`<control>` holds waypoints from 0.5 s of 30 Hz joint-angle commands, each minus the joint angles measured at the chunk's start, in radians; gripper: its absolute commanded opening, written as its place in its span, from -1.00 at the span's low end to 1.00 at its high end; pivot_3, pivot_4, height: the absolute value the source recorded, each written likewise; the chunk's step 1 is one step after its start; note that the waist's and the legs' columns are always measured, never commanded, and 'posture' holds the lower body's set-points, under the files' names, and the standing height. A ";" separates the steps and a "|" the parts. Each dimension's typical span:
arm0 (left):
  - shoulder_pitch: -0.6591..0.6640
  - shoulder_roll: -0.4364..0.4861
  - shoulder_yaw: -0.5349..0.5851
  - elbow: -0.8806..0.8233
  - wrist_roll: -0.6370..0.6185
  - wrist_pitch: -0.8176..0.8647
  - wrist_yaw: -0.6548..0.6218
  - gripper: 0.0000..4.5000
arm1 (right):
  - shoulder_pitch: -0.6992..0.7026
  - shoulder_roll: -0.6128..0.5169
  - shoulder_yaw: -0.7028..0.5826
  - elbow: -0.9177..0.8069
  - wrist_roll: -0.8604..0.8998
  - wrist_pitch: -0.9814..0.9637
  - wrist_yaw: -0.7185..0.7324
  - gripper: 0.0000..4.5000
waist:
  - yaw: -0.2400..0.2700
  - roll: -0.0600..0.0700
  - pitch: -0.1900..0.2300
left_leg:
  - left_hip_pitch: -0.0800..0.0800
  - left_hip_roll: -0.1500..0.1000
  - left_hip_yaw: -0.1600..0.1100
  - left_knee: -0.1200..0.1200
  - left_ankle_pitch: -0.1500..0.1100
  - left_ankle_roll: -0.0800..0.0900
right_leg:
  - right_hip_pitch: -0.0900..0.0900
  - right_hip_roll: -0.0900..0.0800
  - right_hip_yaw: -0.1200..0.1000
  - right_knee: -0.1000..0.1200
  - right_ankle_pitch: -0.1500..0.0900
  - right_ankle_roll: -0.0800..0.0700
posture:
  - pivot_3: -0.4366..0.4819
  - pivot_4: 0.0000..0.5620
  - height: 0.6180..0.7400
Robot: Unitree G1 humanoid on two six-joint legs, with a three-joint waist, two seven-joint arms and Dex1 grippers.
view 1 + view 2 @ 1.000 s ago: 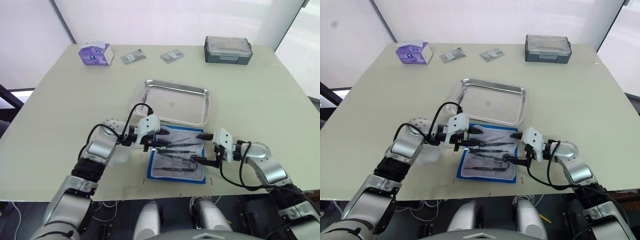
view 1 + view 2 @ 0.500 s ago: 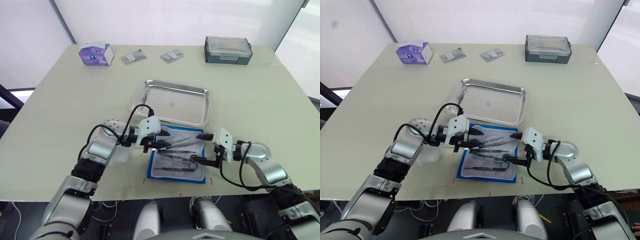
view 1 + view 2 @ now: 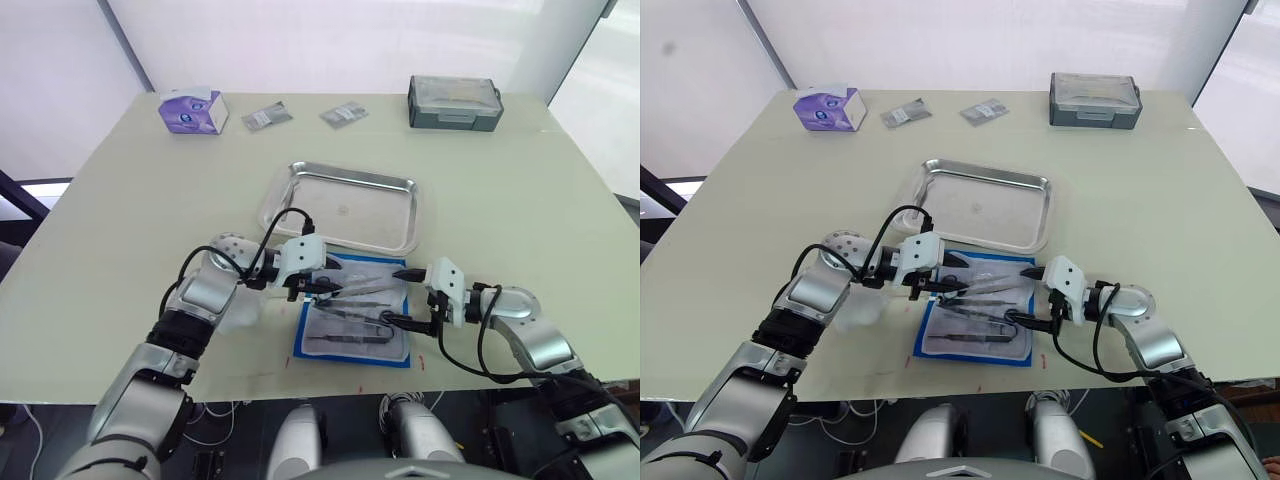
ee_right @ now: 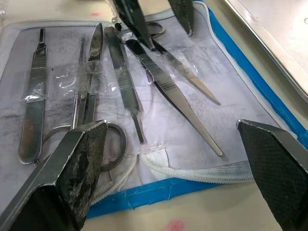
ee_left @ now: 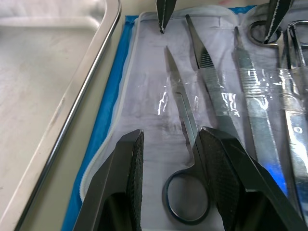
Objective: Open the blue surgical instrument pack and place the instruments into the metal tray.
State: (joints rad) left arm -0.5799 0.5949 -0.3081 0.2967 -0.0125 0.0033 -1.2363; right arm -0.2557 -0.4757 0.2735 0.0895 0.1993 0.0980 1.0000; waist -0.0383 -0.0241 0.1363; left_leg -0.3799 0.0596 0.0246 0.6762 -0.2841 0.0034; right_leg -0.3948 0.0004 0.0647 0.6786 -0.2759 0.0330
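The blue surgical instrument pack [image 3: 352, 313] lies unfolded on the table [image 3: 120, 200], pale lining upward, just in front of the metal tray [image 3: 342, 205] and close to its near rim. This placement keeps each transfer short: an instrument needs only to be lifted and carried over the low rim.

The instruments [image 4: 122, 82] rest side by side on the lining (some appear held under clear film strips, which may resist a straight lift). The tray holds none of them yet, so the pack is judged opened and the transfer not yet done.

The left gripper [image 5: 168, 159] is at the pack's left end with its fingers parted, straddling the ring-handled scissors [image 5: 185, 159]; one finger is close against the scissors' shank, but no grasp is closed on it. The stance suggests a pick of the scissors is being lined up. The right gripper [image 4: 178, 159] sits at the pack's right end, fingers spread wide and holding nothing, probably positioned to steady the pack.

Along the far table edge, well apart from the work, are a purple tissue box [image 3: 190, 108], two small sachets [image 3: 267, 115] and a dark grey lidded box [image 3: 455, 101]. None obstructs the route to the tray; the likelier obstacles are the film strips and the close spacing of neighbouring tools.
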 commanded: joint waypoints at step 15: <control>0.016 0.029 -0.036 -0.001 0.006 0.077 -0.086 -0.98 | 0.038 -0.007 0.065 0.073 -0.077 0.047 -0.005 1.00 | 0.000 0.001 -0.001 | 0.002 0.000 0.001 -0.002 0.000 0.000 | 0.000 -0.001 -0.016 0.001 -0.002 -0.005 | -0.05 -0.47 0.86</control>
State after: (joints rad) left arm -0.5817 0.6037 -0.3213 0.2854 -0.0320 0.0598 -1.3052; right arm -0.2553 -0.4726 0.2753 0.0896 0.1992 0.0988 0.9988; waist -0.0383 -0.0235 0.1357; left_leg -0.3779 0.0597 0.0246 0.6739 -0.2841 0.0034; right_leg -0.3952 -0.0009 0.0468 0.6791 -0.2775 0.0266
